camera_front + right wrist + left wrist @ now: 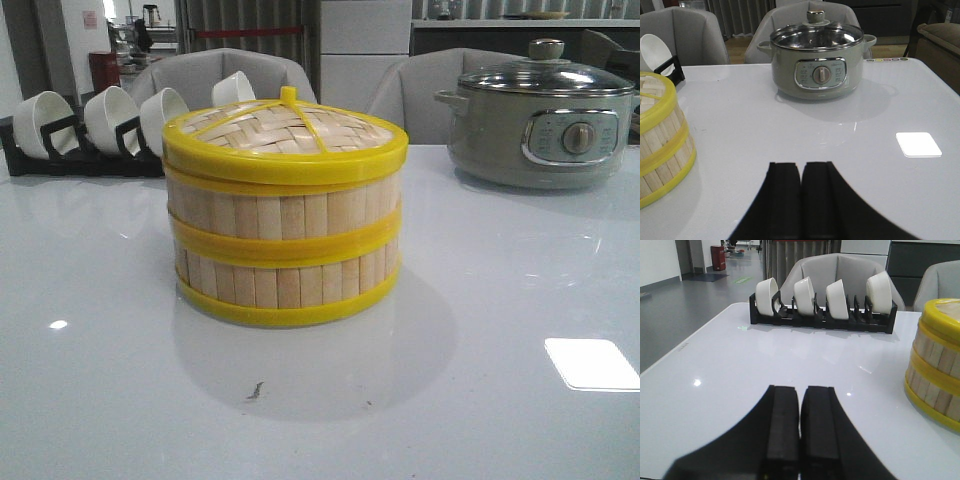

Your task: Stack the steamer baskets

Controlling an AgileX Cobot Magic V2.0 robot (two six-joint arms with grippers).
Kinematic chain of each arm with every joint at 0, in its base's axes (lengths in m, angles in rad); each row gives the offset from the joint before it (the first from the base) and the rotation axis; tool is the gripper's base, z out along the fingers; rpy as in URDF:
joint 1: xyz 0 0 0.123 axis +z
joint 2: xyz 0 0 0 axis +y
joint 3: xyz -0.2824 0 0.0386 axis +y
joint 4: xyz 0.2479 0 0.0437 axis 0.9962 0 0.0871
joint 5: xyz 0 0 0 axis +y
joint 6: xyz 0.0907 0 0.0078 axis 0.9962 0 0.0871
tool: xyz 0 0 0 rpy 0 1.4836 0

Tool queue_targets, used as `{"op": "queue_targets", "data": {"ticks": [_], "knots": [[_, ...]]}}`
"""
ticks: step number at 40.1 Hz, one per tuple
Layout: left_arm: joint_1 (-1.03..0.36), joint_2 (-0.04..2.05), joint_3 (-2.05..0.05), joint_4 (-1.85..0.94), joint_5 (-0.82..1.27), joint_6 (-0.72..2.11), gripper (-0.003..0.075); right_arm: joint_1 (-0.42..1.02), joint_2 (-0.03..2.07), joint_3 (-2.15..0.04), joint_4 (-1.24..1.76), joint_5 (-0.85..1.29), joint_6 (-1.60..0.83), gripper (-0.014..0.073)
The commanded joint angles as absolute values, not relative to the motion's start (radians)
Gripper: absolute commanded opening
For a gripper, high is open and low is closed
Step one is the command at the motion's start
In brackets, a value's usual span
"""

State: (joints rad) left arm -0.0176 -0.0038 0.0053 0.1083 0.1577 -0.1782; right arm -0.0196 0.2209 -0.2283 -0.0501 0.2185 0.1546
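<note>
Two steamer baskets (285, 245) of bamboo slats with yellow rims stand one on the other at the middle of the white table, with the woven lid (285, 130) on top. The same stack (936, 365) shows at the edge of the left wrist view, and again as a stack (660, 140) at the edge of the right wrist view. My left gripper (800, 390) is shut with nothing in it, apart from the stack. My right gripper (801, 165) is shut and holds nothing, also apart from it. Neither gripper appears in the front view.
A black rack with white bowls (90, 125) stands at the back left; it shows too in the left wrist view as a rack (822, 315). A grey-green electric pot with glass lid (540, 115) stands back right, and as a pot (816, 62) ahead of the right gripper. Grey chairs stand behind the table.
</note>
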Motion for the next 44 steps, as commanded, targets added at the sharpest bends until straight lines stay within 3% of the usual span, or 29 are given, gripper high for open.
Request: {"op": "queue_targets", "data": {"ticks": [1, 44], "knots": [[-0.019, -0.024, 0.008, 0.106, 0.073, -0.181, 0.0095, -0.028, 0.227, -0.259, -0.054, 0.128, 0.146, 0.0050], [-0.019, -0.024, 0.008, 0.045, 0.082, -0.047, 0.0095, -0.028, 0.227, -0.259, -0.054, 0.128, 0.146, 0.0050]]}}
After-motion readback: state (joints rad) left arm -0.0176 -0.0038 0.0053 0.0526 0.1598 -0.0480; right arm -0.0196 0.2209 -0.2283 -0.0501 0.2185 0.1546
